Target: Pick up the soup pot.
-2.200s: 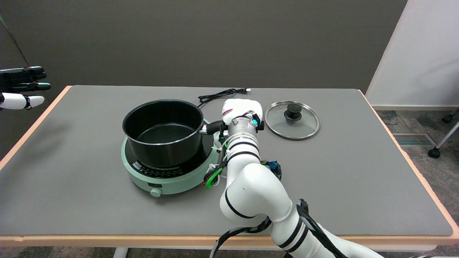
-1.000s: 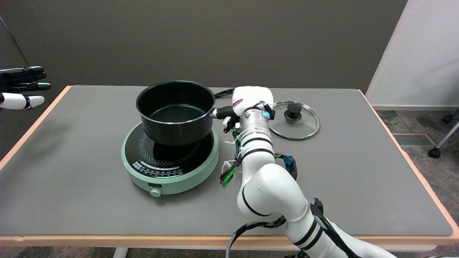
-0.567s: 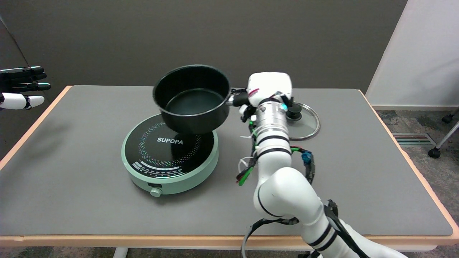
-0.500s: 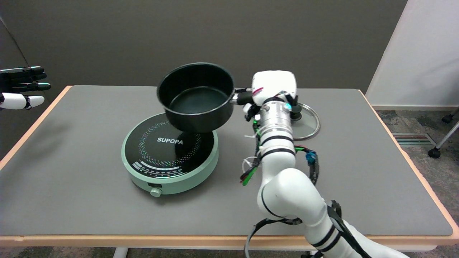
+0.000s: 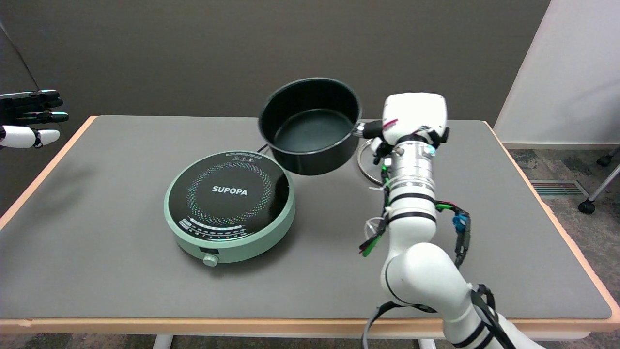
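One black, round, straight-walled soup pot [image 5: 310,127] hangs in the air above the grey table [image 5: 97,232], held by its short black side handle [image 5: 369,129] in the right hand [image 5: 412,118]. The hand's white back faces the camera and its fingers are closed around the handle; the fingers themselves are mostly hidden behind the palm. The pot tilts slightly, its open mouth turned toward the camera, and its inside shows nothing in it. It sits clear of the mint-green round induction cooker [image 5: 229,205], up and to the right of the cooker's black glass top, with no contact between them. Behind and below the hand, only part of the metal rim of a glass lid [image 5: 364,162] shows; the rest is covered by the wrist. A short length of black cable [image 5: 262,148] shows between cooker and pot. Open grey surface lies to the left of the cooker, along the near edge, and on the right side toward the orange table edge [image 5: 571,242]. The left hand [image 5: 29,118] hangs in the air off the table's far left corner.
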Available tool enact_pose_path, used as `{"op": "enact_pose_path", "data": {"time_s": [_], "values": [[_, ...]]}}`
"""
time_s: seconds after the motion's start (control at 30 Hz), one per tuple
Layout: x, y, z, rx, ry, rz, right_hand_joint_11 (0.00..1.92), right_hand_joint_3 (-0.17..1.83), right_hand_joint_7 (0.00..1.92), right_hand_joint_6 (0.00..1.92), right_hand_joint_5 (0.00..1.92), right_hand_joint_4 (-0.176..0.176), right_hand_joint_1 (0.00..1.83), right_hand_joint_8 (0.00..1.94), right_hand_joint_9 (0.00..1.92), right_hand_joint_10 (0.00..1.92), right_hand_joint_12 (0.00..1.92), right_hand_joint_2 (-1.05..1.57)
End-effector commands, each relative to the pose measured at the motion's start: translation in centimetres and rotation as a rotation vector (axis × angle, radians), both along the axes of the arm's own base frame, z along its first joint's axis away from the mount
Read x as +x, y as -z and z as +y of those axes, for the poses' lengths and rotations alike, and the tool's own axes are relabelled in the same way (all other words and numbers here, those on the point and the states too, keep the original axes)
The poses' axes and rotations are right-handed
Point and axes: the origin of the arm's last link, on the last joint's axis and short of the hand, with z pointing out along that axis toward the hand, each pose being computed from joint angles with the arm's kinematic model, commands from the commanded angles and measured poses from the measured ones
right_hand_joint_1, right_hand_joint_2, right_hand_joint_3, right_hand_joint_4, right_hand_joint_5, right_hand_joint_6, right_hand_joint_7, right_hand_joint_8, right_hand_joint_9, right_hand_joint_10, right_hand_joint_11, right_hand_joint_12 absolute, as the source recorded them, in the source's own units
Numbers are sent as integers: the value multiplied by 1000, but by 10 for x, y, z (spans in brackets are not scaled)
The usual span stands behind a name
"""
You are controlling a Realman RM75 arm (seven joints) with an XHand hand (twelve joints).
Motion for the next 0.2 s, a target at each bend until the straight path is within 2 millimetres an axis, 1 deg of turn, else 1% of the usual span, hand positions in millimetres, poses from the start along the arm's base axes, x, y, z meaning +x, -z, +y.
{"op": "enact_pose_path", "data": {"time_s": [0.03, 0.2], "values": [[-18, -78, 26, -127, -37, -72, 1920, 1214, 1920, 1920, 1920, -26, 946, 1920, 1920, 1920, 1920, 1157], [-21, -105, 23, -118, -6, -103, 1920, 1230, 1920, 1920, 1920, -25, 946, 1920, 1920, 1920, 1920, 1142]]}}
